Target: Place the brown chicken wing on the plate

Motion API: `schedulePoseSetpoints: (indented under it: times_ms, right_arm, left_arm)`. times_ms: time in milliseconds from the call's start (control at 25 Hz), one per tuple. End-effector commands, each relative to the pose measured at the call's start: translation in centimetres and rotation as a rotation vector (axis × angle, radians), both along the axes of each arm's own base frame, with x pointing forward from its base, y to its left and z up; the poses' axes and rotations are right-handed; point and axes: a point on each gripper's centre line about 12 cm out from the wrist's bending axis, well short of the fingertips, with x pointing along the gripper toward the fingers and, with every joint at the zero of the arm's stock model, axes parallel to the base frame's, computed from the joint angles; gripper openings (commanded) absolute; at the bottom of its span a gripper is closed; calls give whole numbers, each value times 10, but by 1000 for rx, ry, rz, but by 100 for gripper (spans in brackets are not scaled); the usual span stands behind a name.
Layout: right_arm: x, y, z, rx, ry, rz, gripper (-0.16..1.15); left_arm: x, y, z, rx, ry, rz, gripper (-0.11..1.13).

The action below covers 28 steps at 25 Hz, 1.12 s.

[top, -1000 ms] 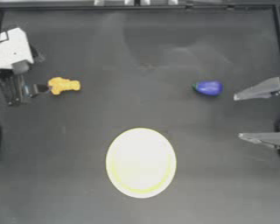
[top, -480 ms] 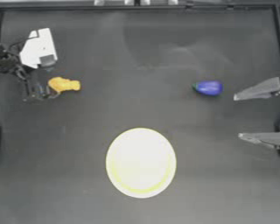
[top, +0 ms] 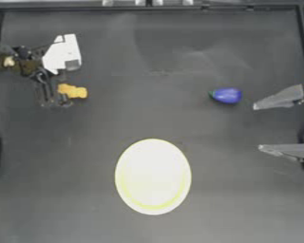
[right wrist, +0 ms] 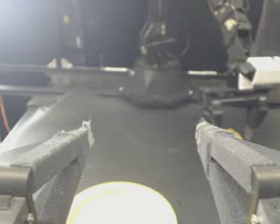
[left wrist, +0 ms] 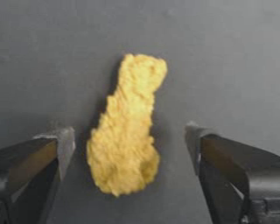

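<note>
Left gripper [top: 53, 98] at upper left of the top view, jaws spread wide, brown chicken wing [top: 72, 91] lying on the table just beside its tips, unheld, plate [top: 153, 176] at lower centre, blue-purple toy [top: 226, 95] right of centre, right gripper [top: 261, 127] parked at right edge, jaws wide apart.

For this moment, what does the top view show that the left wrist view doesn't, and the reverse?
Only the top view shows the large cream plate with its yellow-green rim, the small blue-purple rounded toy and the parked right end effector, open at the table's right edge. Only the left wrist view shows the wing's lumpy texture and the gaps to each jaw. Both show the small yellow-orange chicken wing lying between the open left end effector jaws, ungrasped.
</note>
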Motion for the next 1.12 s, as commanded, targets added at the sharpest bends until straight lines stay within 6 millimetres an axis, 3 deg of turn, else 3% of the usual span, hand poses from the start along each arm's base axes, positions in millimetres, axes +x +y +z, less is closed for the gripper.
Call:
schedulePoseSetpoints:
  times_ms: [40,240,360,440,560,640,880,1120]
  right_arm:
    - [1,0,3,1,-11,0,100]
    - [1,0,3,1,-12,0,100]
    - [-1,0,3,1,-17,0,100]
    - [-2,0,4,0,-23,0,100]
    - [-3,0,4,0,-26,0,100]
    - [-3,0,3,-2,-21,0,100]
    - [-3,0,3,-3,-20,0,100]
    - [-3,0,3,0,-18,0,100]
  left_arm:
    - [7,9,5,27,-11,-20,103]
    - [6,10,-2,25,18,-32,101]
    - [4,8,-4,21,31,-36,91]
    - [4,8,-5,13,37,-34,77]
    - [3,7,-3,-7,53,-39,44]
    - [3,6,-2,-17,60,-42,31]
    - [8,4,16,-10,22,-42,35]
    - [33,-16,65,47,-103,-114,35]
